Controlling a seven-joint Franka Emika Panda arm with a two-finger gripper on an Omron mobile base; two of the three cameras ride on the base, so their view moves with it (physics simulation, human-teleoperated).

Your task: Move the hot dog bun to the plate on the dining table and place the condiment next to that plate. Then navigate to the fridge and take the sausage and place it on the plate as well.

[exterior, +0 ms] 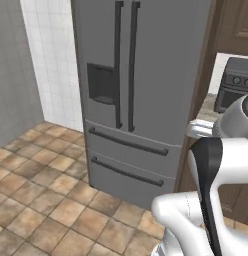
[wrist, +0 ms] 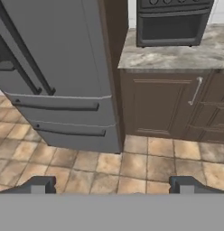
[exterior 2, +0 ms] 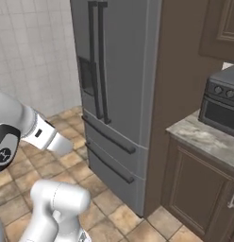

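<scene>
The 2 fingers (wrist: 38, 185) stand wide apart at the bottom of the hand view with nothing between them – the gripper (wrist: 112, 186) is empty, aimed at tiled floor (wrist: 145, 164) in front of the fridge (wrist: 59, 67). Beside it sit a brown cabinet (wrist: 159, 106) and a marbled surface (wrist: 177, 56) carrying a dark oven (wrist: 172, 22). The fridge's doors and both drawers are closed, so the sausage is hidden from sight, presumably inside. By my judgement this is the fridge step – next comes reaching a door handle (exterior: 117, 65) and pulling it open.
</scene>
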